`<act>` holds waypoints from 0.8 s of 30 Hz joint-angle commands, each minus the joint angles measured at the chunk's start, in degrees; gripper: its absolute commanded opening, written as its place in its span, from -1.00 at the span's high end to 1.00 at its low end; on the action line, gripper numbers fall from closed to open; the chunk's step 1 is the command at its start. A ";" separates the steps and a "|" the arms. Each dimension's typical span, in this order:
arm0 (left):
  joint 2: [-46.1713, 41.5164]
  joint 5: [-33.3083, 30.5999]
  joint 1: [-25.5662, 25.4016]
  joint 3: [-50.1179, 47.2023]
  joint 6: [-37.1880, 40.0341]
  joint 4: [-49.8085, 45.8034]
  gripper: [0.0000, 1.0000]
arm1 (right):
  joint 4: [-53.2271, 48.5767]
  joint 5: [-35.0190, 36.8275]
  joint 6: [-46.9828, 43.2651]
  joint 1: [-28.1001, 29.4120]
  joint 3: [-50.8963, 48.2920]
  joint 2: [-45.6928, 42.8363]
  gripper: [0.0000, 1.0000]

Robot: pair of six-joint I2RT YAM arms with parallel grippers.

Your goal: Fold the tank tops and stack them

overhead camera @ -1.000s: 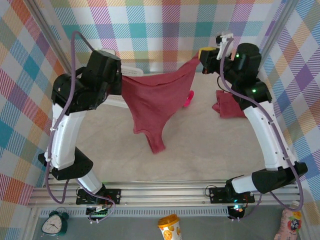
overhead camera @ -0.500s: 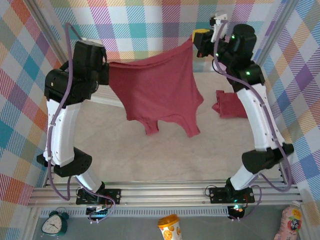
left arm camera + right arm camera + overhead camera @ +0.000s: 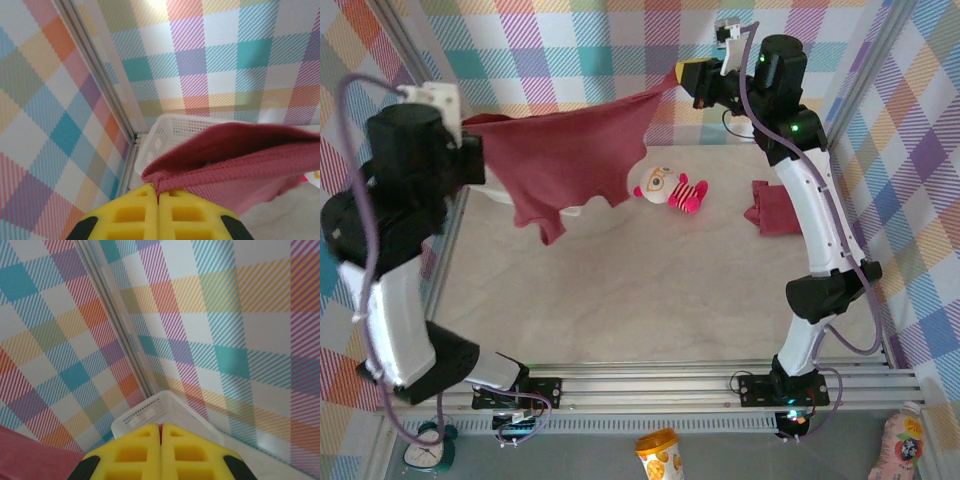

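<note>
Our left gripper [image 3: 159, 192] is clamped shut, its yellow fingers pressed together on a corner of the first tank top [image 3: 240, 155]. The ribbed maroon edge bunches right at the fingertips and spreads off to the right. Our right gripper [image 3: 161, 429] is closed just as tightly, and in the top view we see its yellow fingers pinching the opposite corner of the same garment, high up near the back wall. Between the two grippers the first tank top hangs in the air. Its upper edge is pulled taut and slopes up from left to right, and its straps and loose cloth dangle below, clear of the tabletop [image 3: 620, 290]. In the top view, just right of the dangling cloth, a small striped doll [image 3: 670, 188] with a white face lies on the tabletop. The second tank top [image 3: 775, 212] lies folded in a compact bundle on the tabletop at the right side, next to the right arm and well apart from the doll. A white mesh basket [image 3: 172, 132] sits in the far left corner against the plaid walls [image 3: 240, 315].
</note>
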 commanded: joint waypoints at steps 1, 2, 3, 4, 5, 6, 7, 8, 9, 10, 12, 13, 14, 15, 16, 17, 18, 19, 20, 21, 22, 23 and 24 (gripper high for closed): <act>-3.25 0.54 0.54 -4.47 1.98 0.71 1.00 | 1.59 -0.70 1.36 -0.11 -2.70 -3.79 1.00; -3.43 1.58 0.57 -5.47 1.33 0.27 1.00 | 1.49 -0.66 1.14 -0.15 -2.28 -3.94 1.00; -3.61 2.94 0.57 -6.24 0.78 -0.29 1.00 | 1.45 -1.12 1.10 -0.18 -1.63 -3.80 1.00; -3.86 3.80 0.59 -6.70 0.36 -0.45 1.00 | 0.99 -1.90 1.33 -0.21 -0.39 -3.41 1.00; -4.17 4.04 0.56 -6.96 0.16 -0.38 1.00 | 0.31 -2.79 1.67 -0.21 0.82 -2.67 1.00; -4.60 3.41 0.54 -7.31 0.05 -0.04 1.00 | -0.34 -4.16 1.99 -0.12 2.15 -1.82 1.00; -4.94 2.42 0.54 -7.64 0.12 0.27 1.00 | -0.42 -5.13 2.47 0.05 2.92 -1.08 1.00; -5.07 1.55 0.55 -7.72 0.35 0.41 1.00 | 0.03 -5.39 2.65 0.35 2.99 -0.79 1.00; -5.25 0.79 0.58 -7.87 0.40 0.32 1.00 | 0.68 -5.41 2.79 0.74 2.96 -0.22 1.00; -5.34 0.62 0.56 -8.11 0.40 0.38 1.00 | 1.64 -5.56 3.33 1.02 3.01 0.37 1.00; -5.90 0.87 0.54 -10.33 -0.02 1.45 1.00 | 3.16 -5.83 3.97 1.97 4.29 1.97 1.00; -6.23 0.73 0.54 -12.02 -0.12 2.43 1.00 | 2.97 -5.68 3.77 2.66 5.72 3.08 1.00; -6.79 -0.02 0.54 -14.07 -0.21 3.48 1.00 | 2.72 -5.66 3.62 3.37 8.11 4.79 1.00; -6.96 -1.31 0.54 -16.04 -0.14 4.71 1.00 | 2.54 -5.96 3.92 4.01 10.10 6.52 1.00; -6.78 -2.72 0.54 -16.86 -0.04 5.30 1.00 | 2.35 -6.11 4.14 4.64 11.74 7.96 1.00; -6.17 -4.99 0.63 -16.80 0.12 5.26 1.00 | 2.23 -5.89 4.36 5.46 13.72 9.54 1.00; -5.43 -8.40 0.80 -16.07 0.27 4.82 1.00 | 2.55 -5.85 4.58 6.26 15.09 10.84 1.00; -4.80 -10.42 1.19 -14.86 0.44 4.20 1.00 | 2.97 -5.78 4.95 6.73 16.17 11.92 1.00; -4.08 -12.54 1.80 -12.85 0.65 3.43 1.00 | 3.19 -5.75 5.35 7.54 17.70 13.19 1.00; -3.45 -14.11 2.52 -10.76 1.11 2.77 1.00 | 3.37 -5.78 5.56 8.30 19.14 14.38 1.00; -3.18 -16.19 3.05 -8.87 1.87 2.55 1.00 | 3.62 -5.68 5.60 9.11 20.29 15.40 1.00; -2.86 -17.99 3.38 -7.39 2.42 2.46 1.00 | 4.45 -5.93 6.03 9.82 20.58 16.09 1.00; -2.76 -19.59 3.53 -5.60 3.03 2.32 1.00 | 5.88 -6.33 6.60 10.67 20.57 16.64 1.00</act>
